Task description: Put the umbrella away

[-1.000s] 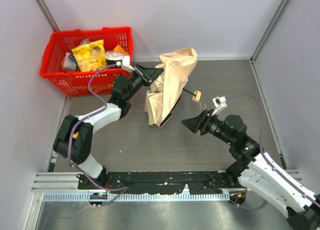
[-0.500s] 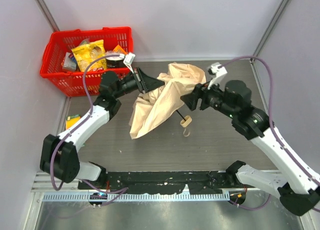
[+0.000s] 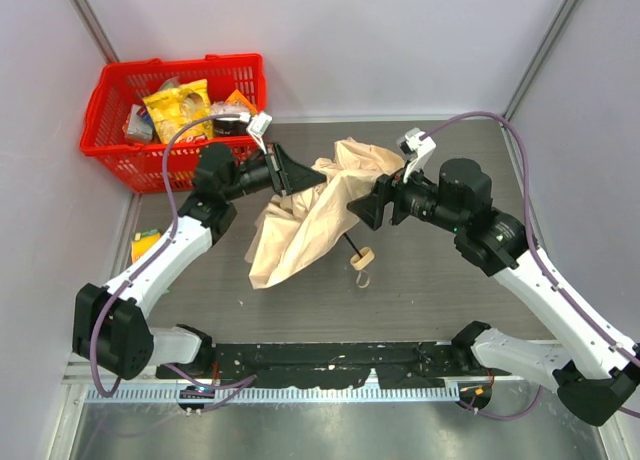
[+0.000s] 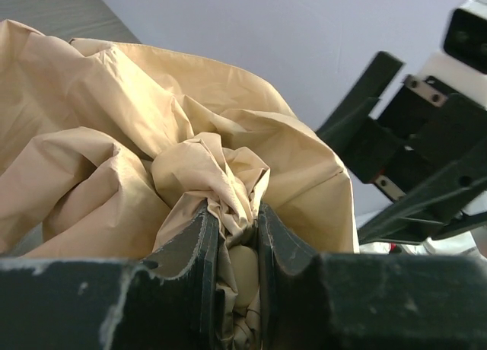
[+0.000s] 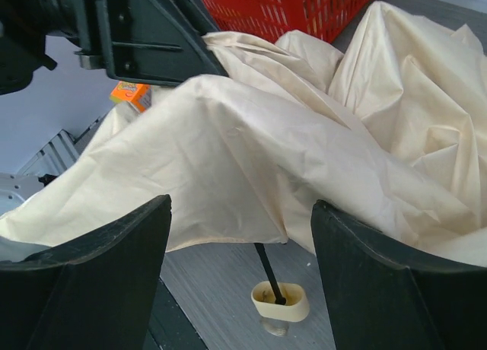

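The umbrella's beige canopy [image 3: 300,215] hangs crumpled over the middle of the table, held up at its top. My left gripper [image 3: 303,176] is shut on a bunch of canopy fabric [image 4: 228,175] around the umbrella's tip, seen pinched between its fingers [image 4: 190,251]. A thin black shaft [image 5: 266,272] comes out under the cloth and ends in the cream handle [image 5: 279,300], low over the table [image 3: 362,258]. My right gripper [image 5: 242,205] stands open right in front of the canopy's side [image 3: 368,206], touching nothing that I can see.
A red basket [image 3: 100,150] with snack packets stands at the back left [image 5: 304,7]. A small orange box [image 3: 145,242] lies at the table's left edge. Grey walls close in the left, back and right sides.
My right arm rose beside the canopy while its jaws opened wide. The left gripper carried the umbrella toward the near side, and the handle sank toward the table.
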Controlling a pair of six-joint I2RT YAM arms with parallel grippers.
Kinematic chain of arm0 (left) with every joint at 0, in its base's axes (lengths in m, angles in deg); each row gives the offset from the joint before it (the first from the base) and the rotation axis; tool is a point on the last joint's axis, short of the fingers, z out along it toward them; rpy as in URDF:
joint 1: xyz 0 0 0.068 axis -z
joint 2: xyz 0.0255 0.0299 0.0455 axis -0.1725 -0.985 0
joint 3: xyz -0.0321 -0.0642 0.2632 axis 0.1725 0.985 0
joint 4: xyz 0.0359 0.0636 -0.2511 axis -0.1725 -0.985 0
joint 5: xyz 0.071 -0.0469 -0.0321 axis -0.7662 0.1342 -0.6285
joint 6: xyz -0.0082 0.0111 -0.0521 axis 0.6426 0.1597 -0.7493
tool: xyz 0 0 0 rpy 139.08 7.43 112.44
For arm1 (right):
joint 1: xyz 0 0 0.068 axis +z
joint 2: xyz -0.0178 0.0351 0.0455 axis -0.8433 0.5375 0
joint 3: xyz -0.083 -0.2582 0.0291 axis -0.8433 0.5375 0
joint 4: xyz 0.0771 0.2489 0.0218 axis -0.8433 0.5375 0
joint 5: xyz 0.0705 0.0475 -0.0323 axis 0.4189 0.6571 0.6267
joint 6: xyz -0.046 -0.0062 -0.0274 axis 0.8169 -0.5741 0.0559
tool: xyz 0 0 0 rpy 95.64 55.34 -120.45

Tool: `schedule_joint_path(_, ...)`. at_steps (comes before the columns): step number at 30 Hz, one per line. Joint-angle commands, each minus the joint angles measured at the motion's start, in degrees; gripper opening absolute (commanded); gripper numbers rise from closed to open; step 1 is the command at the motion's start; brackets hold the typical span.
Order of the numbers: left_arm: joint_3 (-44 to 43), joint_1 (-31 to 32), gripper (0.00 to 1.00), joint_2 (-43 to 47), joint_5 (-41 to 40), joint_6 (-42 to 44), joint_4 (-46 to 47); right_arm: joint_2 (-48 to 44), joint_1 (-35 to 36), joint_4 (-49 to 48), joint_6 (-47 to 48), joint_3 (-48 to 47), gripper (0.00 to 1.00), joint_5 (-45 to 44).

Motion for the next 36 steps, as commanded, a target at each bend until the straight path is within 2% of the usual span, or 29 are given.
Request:
schedule_joint_path(1, -2.71, 0.40, 0.00, 0.96, -1.95, 1.11, -0.26, -2.96, 0.69, -2.57, -1.09, -0.52, 0.79, -0.48)
schedule_joint_path(8, -3.15, 1.72, 0.00, 0.43, -0.89, 1.46, 1.33, -0.33, 0.68, -3.46, -0.57, -0.60, 0.79, -2.06)
schedule_joint_path(10, -3.33, 1.81, 0.00, 1.83, -5.43, 1.72, -2.33, -0.41, 0.68, -2.22, -0.74, -0.08, 0.78, -1.80)
schedule_joint_path(12, -3.76, 3.11, 0.00, 3.76, -16.76, 4.17, -8.06, -2.42, 0.68, -2.74, -1.27, 2.90, 0.78, -3.90)
schedule_joint_path(14, -7.17, 9.07, 0.00, 4.47, -23.96, 14.15, -13.57, -4.36, 0.60, -3.10, -1.80, 6.33, 0.78, -8.55)
schedule_joint_path(16, -12.36, 16.09, 0.00, 3.42, -34.67, 28.03, -22.53, -5.59, 0.69, -2.57, -1.18, 8.18, 0.78, -9.97)
schedule_joint_path(18, -14.57, 19.20, 0.00, 1.75, -38.85, 37.03, -25.47, -7.87, 0.69, -5.80, 1.00, 11.76, 0.79, -9.88)
schedule_joint_path(24, -5.27, 19.38, 0.00, 5.96, -40.70, 34.51, -10.29, -15.61, 0.69, -13.29, 1.37, 17.76, 0.82, -14.72)
schedule_joint_path(27, -3.15, 19.82, 0.00, 7.46, -48.23, 33.72, -7.20, -19.12, 0.60, -13.12, 1.02, 18.20, 0.81, -18.50)
schedule_joint_path(29, -3.68, 19.91, 0.00, 7.02, -53.77, 32.06, -7.28, -19.22, 0.60, -11.72, 2.24, 17.33, 0.79, -15.78)
schedule_joint_path(30, -3.94, 19.91, 0.00, 6.50, -56.59, 31.27, -7.46, -17.56, 0.60, -11.02, 2.94, 15.93, 0.78, -10.47)
schedule_joint_path(33, -7.53, 19.91, 0.00, 3.60, -65.91, 26.45, -11.92, -11.76, 1.39, -8.29, 2.69, 9.79, 0.72, -3.49)
schedule_joint_path(35, -11.31, 20.00, 0.00, 1.06, -70.48, 22.22, -17.01, -8.07, 5.07, -11.69, 0.94, 8.02, 0.65, 0.22)
schedule_joint_path(36, -12.72, 19.91, 0.00, -0.26, -71.20, 20.20, -18.69, -6.58, 9.26, -13.71, 0.41, 7.92, 0.59, 0.13)
